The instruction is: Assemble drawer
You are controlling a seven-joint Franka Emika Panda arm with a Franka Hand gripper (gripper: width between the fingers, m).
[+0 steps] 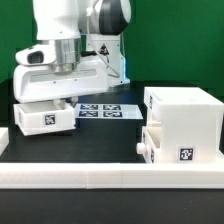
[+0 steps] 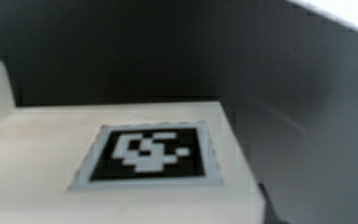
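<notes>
Drawer casing [image 1: 183, 122], large and cube-like, standing at the exterior view's right against the long white rail [image 1: 110, 178], with one small tray [image 1: 150, 146] seemingly part-seated low in its open face toward the exterior view's left. Starting from the exterior view's left instead: second tray [image 1: 44, 113], tagged on its near face, held just off the black table [image 1: 105, 138] well apart from the casing, clamped in the gripper [image 1: 62, 84]. Fingertips nearly closed, clamped on the tray wall. Wrist view blurred, filled by a white surface carrying a square tag [image 2: 151, 153], likely that same tray seen very close, no finger visible in it. Between tray and casing, further back, marker board [image 1: 103, 109] lying flat with its several tags. Key relation for the coming move: casing lies toward the exterior view's right of the claw, across open table, its opening facing back toward the tray. Tray's long axis running roughly along that same left-to-right line, so likely a plain carry or slide rightward into the free slot above the seated tray, provided height and alignment match the opening.
</notes>
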